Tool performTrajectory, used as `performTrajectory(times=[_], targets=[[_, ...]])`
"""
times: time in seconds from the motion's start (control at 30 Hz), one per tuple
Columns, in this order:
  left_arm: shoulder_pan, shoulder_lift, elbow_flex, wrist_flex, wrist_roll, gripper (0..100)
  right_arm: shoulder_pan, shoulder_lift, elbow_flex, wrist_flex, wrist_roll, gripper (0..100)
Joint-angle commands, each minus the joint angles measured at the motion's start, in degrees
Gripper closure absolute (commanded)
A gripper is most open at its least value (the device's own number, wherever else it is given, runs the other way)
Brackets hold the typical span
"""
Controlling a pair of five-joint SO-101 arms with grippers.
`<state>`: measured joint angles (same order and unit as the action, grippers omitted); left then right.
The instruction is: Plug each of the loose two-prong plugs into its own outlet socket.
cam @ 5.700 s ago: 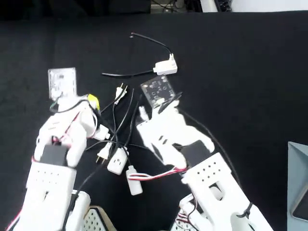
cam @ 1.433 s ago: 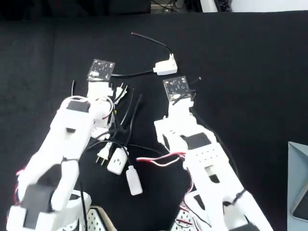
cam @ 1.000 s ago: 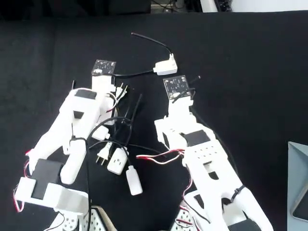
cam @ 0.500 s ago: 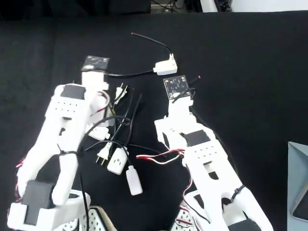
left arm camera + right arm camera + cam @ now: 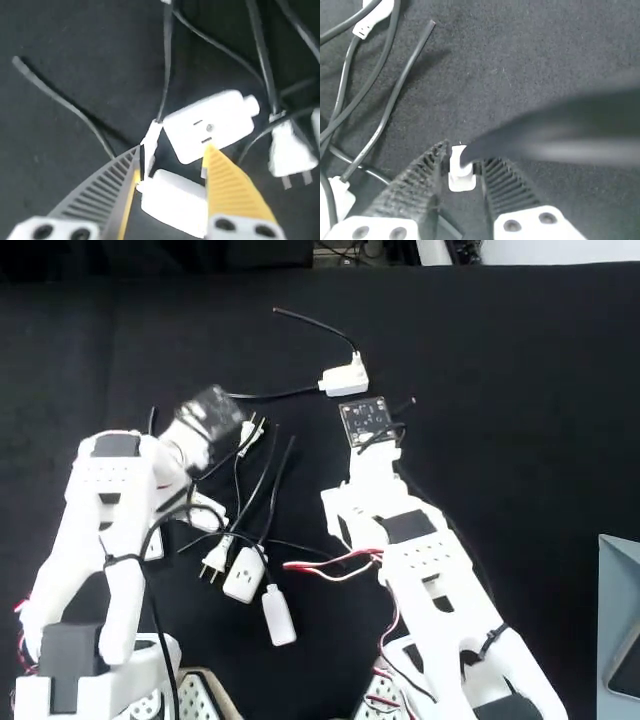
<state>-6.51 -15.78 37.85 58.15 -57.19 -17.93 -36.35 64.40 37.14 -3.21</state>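
The black worktop [image 5: 520, 390] has a messy pile of black cords [image 5: 262, 480] a little left of its middle, between the two arms. The left arm [image 5: 110, 500] bends over the left side of the pile. The left claw [image 5: 172, 150] has its grey finger and its yellow finger apart, and a white block [image 5: 172, 200] lies between them. I cannot tell if the fingers press on the block. Just past the fingertips lies a white socket [image 5: 207, 127] with two slots and a small hole, and its face is turned up. Near it lies a white plug [image 5: 287, 155] with two prongs, and thin black cords [image 5: 167, 55] cross over the cloth. The right arm [image 5: 400, 530] reaches out from the near edge to the middle of the worktop. The right claw [image 5: 464, 152] is clamped on a small white plug [image 5: 460, 175] that has a black cord [image 5: 560, 135] coming out of it, low over the cloth. Closer to the near edge lie another two-prong plug [image 5: 213, 562], a white socket block [image 5: 243, 575] just beside it, and a long white piece [image 5: 278, 615]. Nearer the far edge, a white plug joined to a white socket lies by itself, apart from the pile.
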Motion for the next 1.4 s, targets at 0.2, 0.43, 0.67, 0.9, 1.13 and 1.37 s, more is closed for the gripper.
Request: performTrajectory(times=[0.2,0.43,0.67,0.9,1.13,1.37], targets=[[-0.66,-1.93,9.98,-15.56,-14.24,80,0.88,0.13,-2.68,-0.97,-0.62,98.6],[-0.66,-4.57,10.33,-15.56,-15.74,80,0.88,0.13,-2.59,-0.97,-0.62,98.6],[0.48,-14.77,15.6,-12.57,-15.74,80,0.88,0.13,-2.59,-0.97,-0.62,98.6],[1.36,-13.8,21.14,-21.01,-15.21,74,0.88,0.13,-2.59,-0.97,-0.62,98.6],[3.38,-5.27,19.82,-27.08,-12.22,74,0.88,0.13,-2.59,-0.97,-0.62,98.6],[5.32,4.13,17.36,-32.62,-9.41,74,0.88,0.22,-2.59,-0.97,-0.62,98.6]])
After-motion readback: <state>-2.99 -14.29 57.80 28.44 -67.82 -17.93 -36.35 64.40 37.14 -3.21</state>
